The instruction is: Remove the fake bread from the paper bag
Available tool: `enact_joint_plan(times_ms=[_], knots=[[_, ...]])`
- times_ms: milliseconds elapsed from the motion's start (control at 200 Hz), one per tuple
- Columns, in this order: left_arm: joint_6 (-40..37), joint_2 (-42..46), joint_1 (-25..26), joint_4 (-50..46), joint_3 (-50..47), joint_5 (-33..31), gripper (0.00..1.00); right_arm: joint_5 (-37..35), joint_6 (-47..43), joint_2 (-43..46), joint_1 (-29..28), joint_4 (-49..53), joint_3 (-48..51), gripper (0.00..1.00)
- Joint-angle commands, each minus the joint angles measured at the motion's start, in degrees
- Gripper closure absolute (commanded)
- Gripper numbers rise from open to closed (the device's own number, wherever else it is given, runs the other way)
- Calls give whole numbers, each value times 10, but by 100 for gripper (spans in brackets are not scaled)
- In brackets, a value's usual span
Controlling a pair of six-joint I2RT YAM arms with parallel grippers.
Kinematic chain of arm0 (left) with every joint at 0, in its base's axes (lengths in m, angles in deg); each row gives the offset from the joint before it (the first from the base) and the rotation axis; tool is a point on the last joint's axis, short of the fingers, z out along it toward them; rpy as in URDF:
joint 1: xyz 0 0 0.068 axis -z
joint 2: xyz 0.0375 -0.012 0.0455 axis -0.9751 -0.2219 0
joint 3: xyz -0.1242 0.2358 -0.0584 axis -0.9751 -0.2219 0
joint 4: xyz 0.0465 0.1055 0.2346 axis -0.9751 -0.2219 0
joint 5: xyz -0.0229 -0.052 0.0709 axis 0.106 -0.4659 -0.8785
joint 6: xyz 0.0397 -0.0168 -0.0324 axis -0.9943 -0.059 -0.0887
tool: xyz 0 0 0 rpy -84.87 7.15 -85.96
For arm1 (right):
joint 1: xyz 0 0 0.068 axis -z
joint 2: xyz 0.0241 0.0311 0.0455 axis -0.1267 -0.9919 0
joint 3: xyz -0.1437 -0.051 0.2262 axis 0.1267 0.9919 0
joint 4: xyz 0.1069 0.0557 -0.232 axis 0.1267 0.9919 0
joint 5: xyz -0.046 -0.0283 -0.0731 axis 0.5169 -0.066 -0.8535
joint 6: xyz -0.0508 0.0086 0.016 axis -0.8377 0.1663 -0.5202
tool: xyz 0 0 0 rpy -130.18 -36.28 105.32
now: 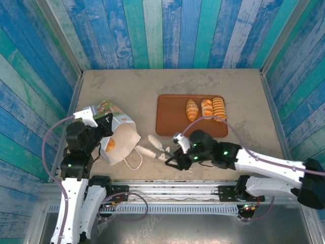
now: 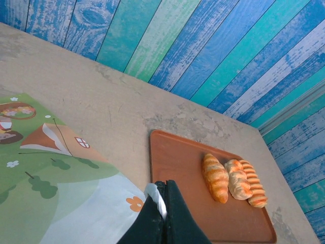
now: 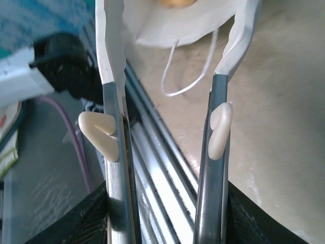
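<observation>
Just past the tips of my right gripper (image 3: 175,30), the white paper carrier bag (image 3: 152,25) is cut off by the top edge. The golden-brown toy bread piece (image 3: 175,2) inside it is a blurred sliver. The left edge crops my left gripper (image 2: 163,190) and the bag's printed side beside it.

Tipped white paper bag (image 1: 121,138); three fake bread pieces (image 1: 206,108) on tray (image 1: 170,116)

Beige mottled table (image 1: 127,84). Directly on it: flat brown tray (image 1: 170,119), far centre; white paper bag (image 1: 122,142), lying on its side, near left.
</observation>
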Motion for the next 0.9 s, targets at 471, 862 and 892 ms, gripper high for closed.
enact_joint_plan(times_ms=[471,862,892], knots=[[37,32,1,1,11,-16,100,-172,-83,-406,-97,60,-334,40],[42,39,1,4,6,-6,100,-167,-104,-531,-75,102,-469,34],[43,38,1,5,5,-4,100,-156,-105,-538,-72,99,-473,33]])
